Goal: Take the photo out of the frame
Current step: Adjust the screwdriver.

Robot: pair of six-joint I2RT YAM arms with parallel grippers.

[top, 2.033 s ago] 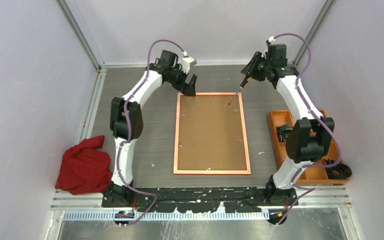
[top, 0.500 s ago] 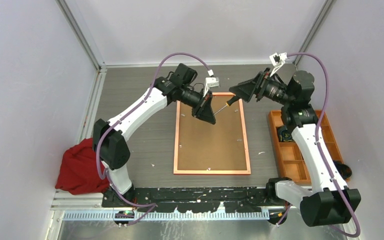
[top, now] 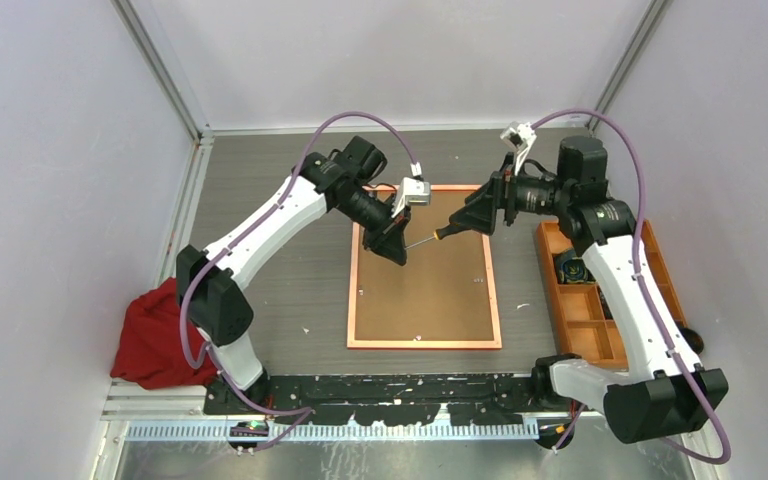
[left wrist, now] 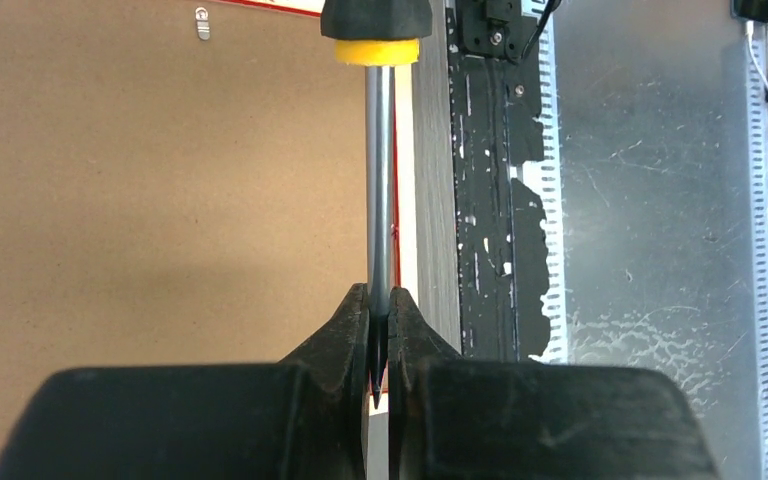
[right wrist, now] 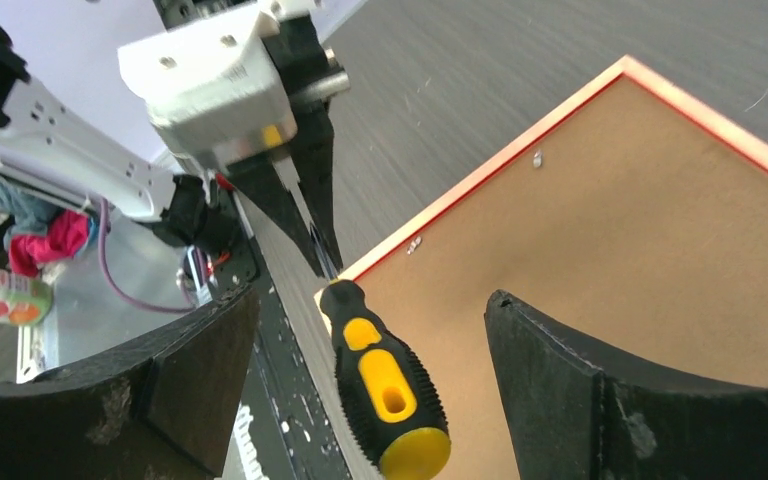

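The frame lies face down on the table, its orange-red rim around a brown backing board. The photo is hidden under that board. A black-and-yellow screwdriver hangs slanted, handle higher than tip, above the frame's far half. My left gripper is shut on the tip of its steel shaft, the jaws pinching it. My right gripper stands open around the handle, with a gap to the fingers on both sides. The board and rim lie below.
An orange compartment tray stands at the right edge of the table. A red cloth lies crumpled at the near left. Small metal clips sit along the board's edges. The black base rail runs along the near edge.
The screwdriver has passed from my right gripper to my left: the left shut on the shaft and the right opened off the handle. Both arms swung in from the far corners over the frame.
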